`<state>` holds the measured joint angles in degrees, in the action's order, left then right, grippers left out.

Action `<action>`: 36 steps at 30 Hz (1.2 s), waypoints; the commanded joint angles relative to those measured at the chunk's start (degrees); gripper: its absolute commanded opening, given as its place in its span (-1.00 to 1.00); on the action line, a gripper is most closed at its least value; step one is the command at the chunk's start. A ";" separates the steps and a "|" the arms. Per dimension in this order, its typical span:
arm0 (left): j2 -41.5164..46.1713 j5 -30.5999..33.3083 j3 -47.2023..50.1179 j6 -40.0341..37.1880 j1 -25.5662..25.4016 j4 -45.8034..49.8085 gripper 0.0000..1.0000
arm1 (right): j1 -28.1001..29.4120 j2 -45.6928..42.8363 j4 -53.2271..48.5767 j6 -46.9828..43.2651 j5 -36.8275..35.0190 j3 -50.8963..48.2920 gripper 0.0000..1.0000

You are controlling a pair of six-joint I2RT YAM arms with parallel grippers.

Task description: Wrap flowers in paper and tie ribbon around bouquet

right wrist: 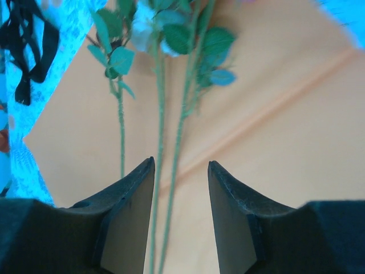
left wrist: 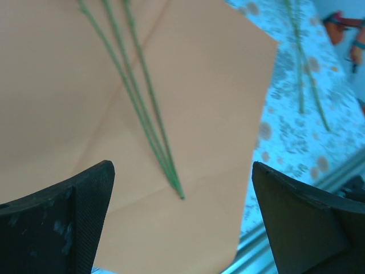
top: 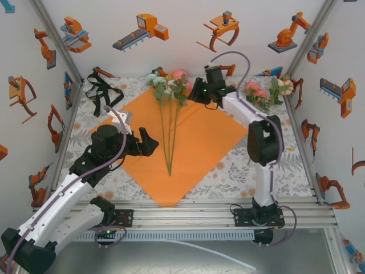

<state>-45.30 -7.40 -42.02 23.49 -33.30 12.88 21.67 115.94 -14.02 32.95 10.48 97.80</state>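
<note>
Orange paper (top: 194, 142) lies diamond-wise mid-table, flowers (top: 171, 85) down its middle. Left gripper (left wrist: 182, 177) gapes wide, empty, near stem tips; right gripper (right wrist: 181, 171) narrowly parted, empty, over stems. Wrapping not yet begun: next move likely calls for right gripper fetching another flower from the right. Ribbon (top: 100, 91) lies far-left.

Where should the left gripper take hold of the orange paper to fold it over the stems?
Probably its left corner, pinched by the open left gripper coming in low from the left. The paper lies flat on the table, so only a corner or edge offers a lip, and the stems run down its middle, leaving that corner bare.
</note>
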 commanded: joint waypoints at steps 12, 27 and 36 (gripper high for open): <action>-4.90 -11.64 -2.86 -3.99 -5.34 -9.98 0.98 | -27.85 -2.60 -14.65 -16.12 -16.10 -4.89 -0.11; -5.30 -7.35 -2.96 -4.68 -5.44 -8.49 0.99 | -35.32 6.83 -12.96 -9.73 -6.35 -2.03 -0.26; -6.39 -4.50 -3.42 -4.77 -5.46 -6.62 0.99 | -35.32 4.55 -12.61 -11.03 -10.00 -3.07 -0.99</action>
<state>-51.83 -13.78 -43.55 20.03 -38.61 5.52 -13.47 123.09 -26.46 22.50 2.44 94.13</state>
